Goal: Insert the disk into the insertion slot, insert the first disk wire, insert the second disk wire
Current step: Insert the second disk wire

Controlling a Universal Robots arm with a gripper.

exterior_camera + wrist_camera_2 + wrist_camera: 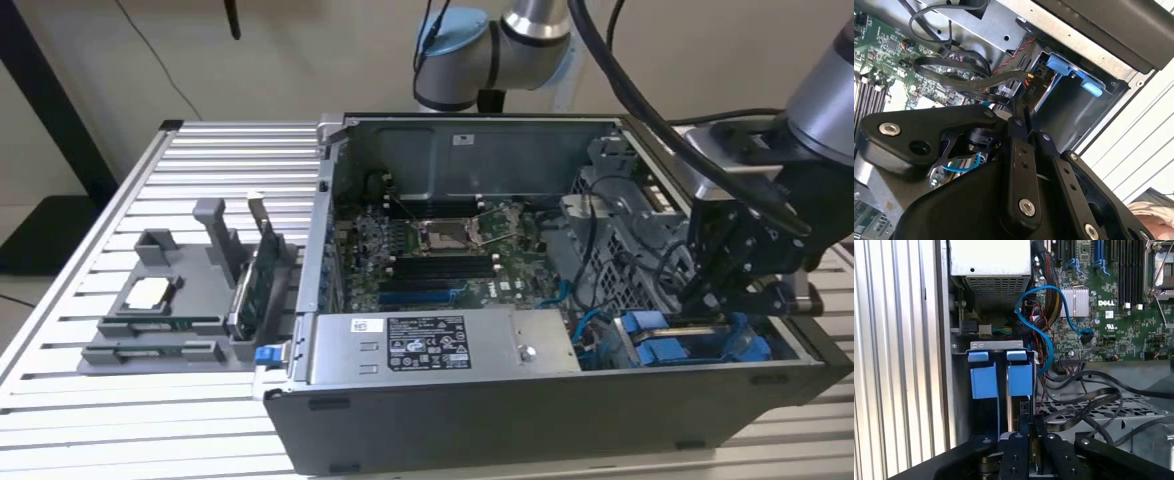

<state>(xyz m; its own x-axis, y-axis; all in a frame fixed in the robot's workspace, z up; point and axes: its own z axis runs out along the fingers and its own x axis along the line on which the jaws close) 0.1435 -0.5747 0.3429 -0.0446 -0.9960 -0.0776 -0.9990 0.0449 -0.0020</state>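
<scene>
In the exterior view an open case (561, 420) lies on a slatted worktop (134, 420). The gripper (701, 312) reaches down into the case's front corner on the exterior view's right, over the slot (674, 348) and its blue rails. A grey box (427, 345) along the front edge carries a white printed sticker, and a parts tray (167, 310) sits near the worktop's edge on the exterior view's left.

In the second wrist view the gripper (1018, 109) is closed, its tips meeting among black wires (954, 75). Whether it pinches one I cannot tell.

The first wrist view shows the slot (996, 345) end on, with two blue carrier fronts (1020, 379) side by side inside it. The disk's metal edge shows as a silver strip between them. A blue cable (1040, 315) loops to the board (1114, 330).
</scene>
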